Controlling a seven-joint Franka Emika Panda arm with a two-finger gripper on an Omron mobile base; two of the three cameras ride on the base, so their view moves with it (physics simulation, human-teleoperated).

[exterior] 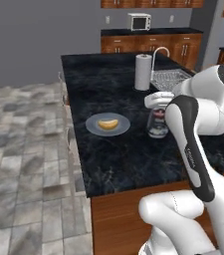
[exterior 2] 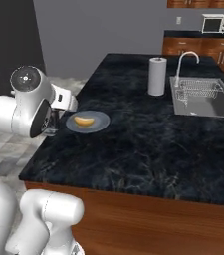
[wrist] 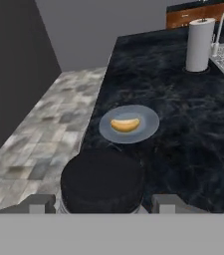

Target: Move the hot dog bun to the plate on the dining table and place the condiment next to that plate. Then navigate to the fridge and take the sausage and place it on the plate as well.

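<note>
We have the hot dog bun (exterior: 108,123) lying on the plate (exterior: 91,125), so that step looks done. Our gripper (wrist: 103,203) is clamped on the condiment (exterior: 158,122), its fingers either side of the dark cap (wrist: 102,180), held near the plate over the dining table (exterior: 118,164). Setting it down and fetching the sausage remain.

This is a home kitchen. A large island with a black marbled tabletop (exterior 2: 148,144) on a reddish wood base carries an inset steel sink (exterior 2: 203,97) with a curved faucet (exterior 2: 185,62) at 2 o'clock in the right base view. Behind it, wood cabinets (exterior: 151,44) hold a white microwave (exterior: 139,21) at 12 o'clock. A paper-towel roll (exterior: 143,71) stands near the sink, and grey stone tiles (exterior: 24,149) cover the floor.
</note>
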